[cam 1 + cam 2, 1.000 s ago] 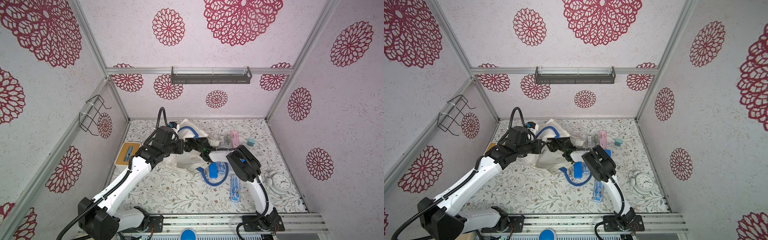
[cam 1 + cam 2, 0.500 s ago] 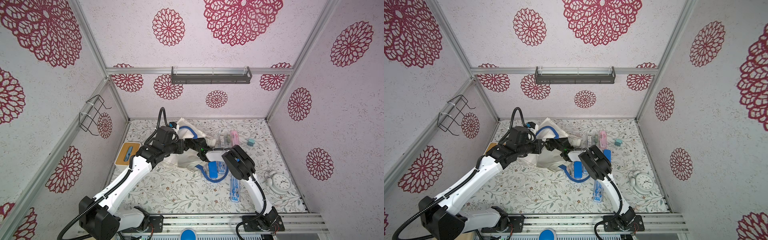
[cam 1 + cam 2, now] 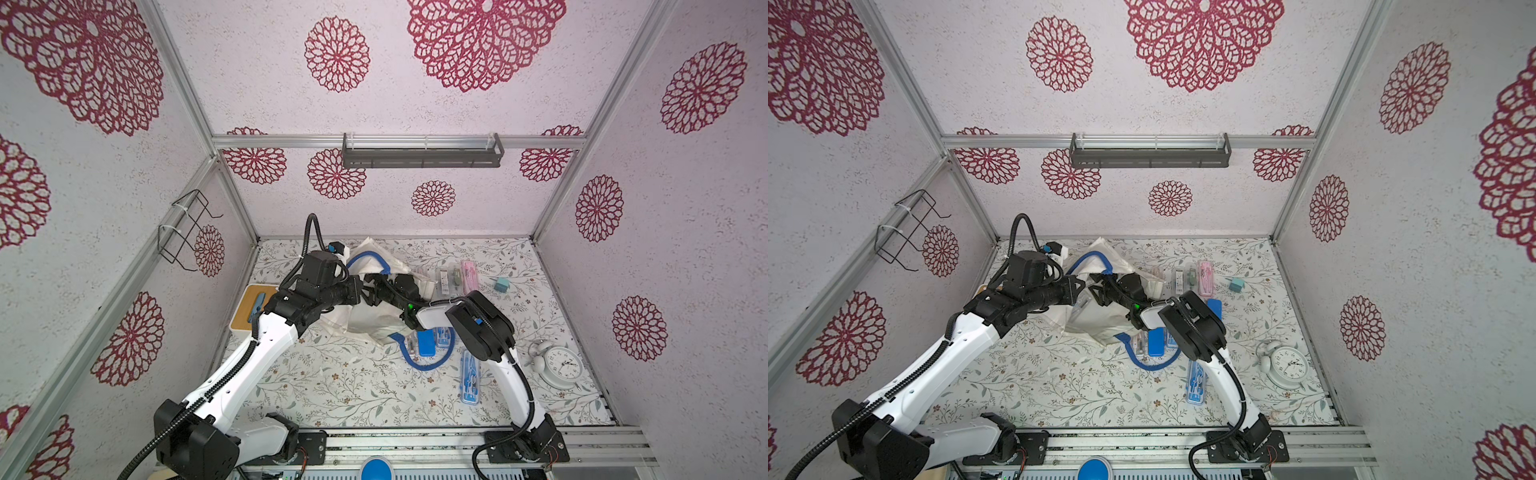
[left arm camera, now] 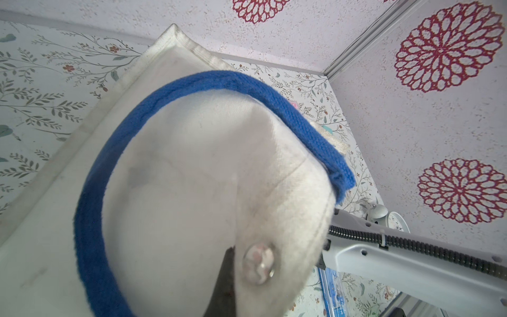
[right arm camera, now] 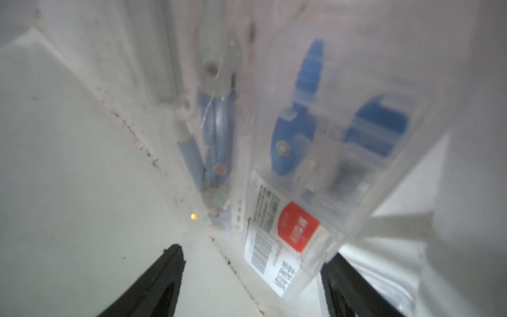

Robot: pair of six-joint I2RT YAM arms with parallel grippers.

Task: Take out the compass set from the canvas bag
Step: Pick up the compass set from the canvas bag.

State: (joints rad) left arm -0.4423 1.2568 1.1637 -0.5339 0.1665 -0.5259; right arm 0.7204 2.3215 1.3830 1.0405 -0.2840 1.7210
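In the lower centre of the right wrist frame, a white label [image 5: 274, 247] sits on the clear case of the compass set [image 5: 343, 131]. It carries a barcode [image 5: 259, 256], small print and a red patch [image 5: 297, 227] with white lettering, all too blurred to read. At the lower right of both top views, the alarm clock [image 3: 561, 365] [image 3: 1289, 365] has numerals too small to read.

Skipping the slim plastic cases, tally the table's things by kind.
off-white canvas bag with blue handles: 1
white twin-bell alarm clock: 1
small teal cube: 1
white box with wooden lid: 1
small blue item on that lid: 1
Total: 5
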